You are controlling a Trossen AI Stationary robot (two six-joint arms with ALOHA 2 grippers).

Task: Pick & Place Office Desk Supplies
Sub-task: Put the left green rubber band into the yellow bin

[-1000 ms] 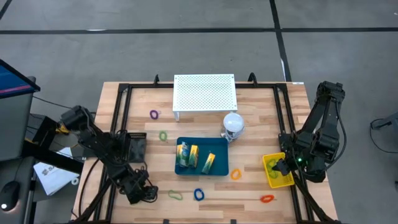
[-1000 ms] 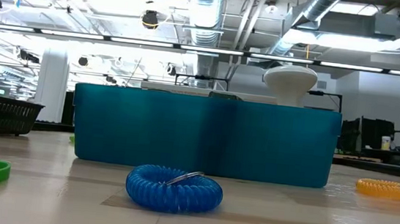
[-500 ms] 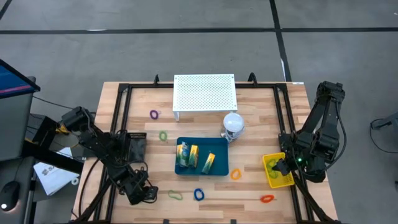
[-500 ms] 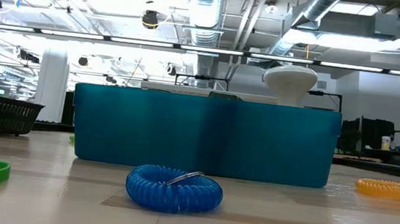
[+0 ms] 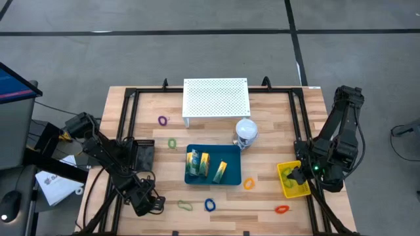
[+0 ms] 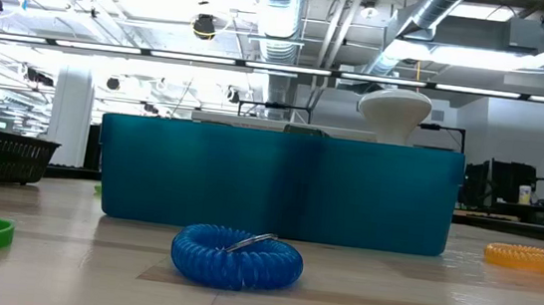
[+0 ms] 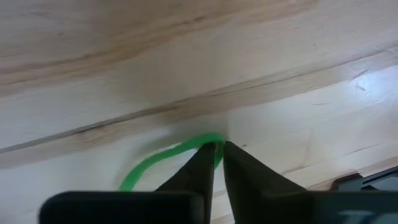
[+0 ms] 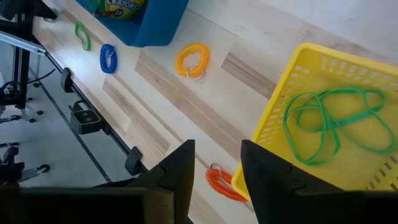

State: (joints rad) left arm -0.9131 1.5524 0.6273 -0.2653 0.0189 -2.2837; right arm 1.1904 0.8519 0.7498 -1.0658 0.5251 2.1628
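A thin green loop (image 7: 152,167) lies on the wooden table near its front left corner, and my left gripper (image 7: 217,148) (image 5: 155,204) is shut on it. My right gripper (image 8: 216,177) (image 5: 298,176) hangs open over the yellow basket (image 8: 323,62), which holds thin green loops (image 8: 336,124). The blue tray (image 5: 212,177) holds a crayon box (image 5: 195,162) and packets (image 5: 220,171). Loose on the table lie a green coil (image 5: 185,205), a blue coil (image 5: 209,204), an orange coil (image 5: 249,184), a red coil (image 5: 282,210), a purple loop (image 5: 162,120) and another green loop (image 5: 172,143). My left gripper pinches the thin green loop at the far end of its curve (image 7: 200,142), between the free ends of its two fingers. The fingers come from above and lie across the strand. The rest of the loop lies slack on the table.
A white perforated board (image 5: 216,98) stands at the far middle, with a white ball-shaped object (image 5: 246,131) just in front of it. Black frame rails (image 5: 128,124) run along the table's sides. A black basket lies between the tray and the left rail.
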